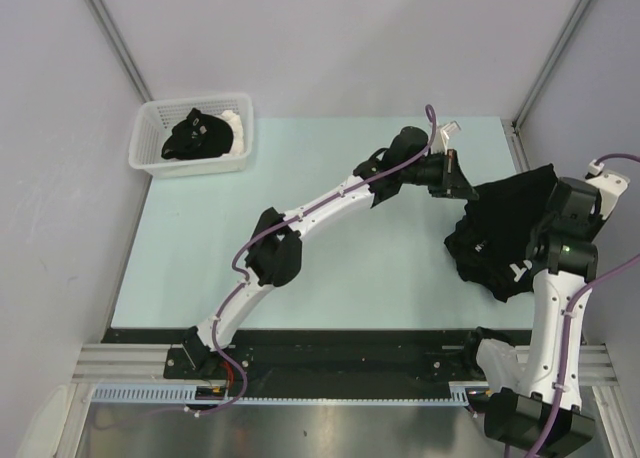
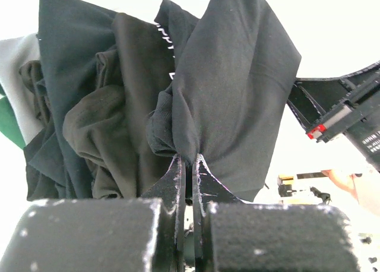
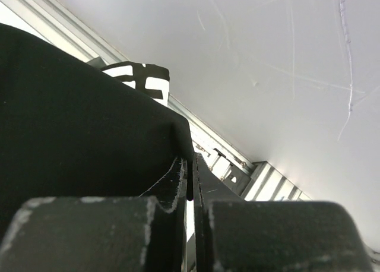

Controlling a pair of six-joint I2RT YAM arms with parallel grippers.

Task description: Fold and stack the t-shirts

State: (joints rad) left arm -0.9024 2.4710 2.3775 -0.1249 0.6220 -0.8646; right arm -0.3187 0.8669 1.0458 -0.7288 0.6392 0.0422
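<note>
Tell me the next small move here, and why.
The left gripper and right gripper are both shut on the black shirt, which is spread between them at the table's right side, so probably lay it on the pile of shirts and let go.

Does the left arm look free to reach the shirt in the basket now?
Probably not: the left gripper has its jaws shut on the black t-shirt, which the right gripper also pinches. The basket lies far left.

1 black t-shirt [image 1: 505, 233] hangs spread, white lettering showing; probably another dark shirt [image 1: 195, 138] lies crumpled in the basket [image 1: 190, 165].
</note>
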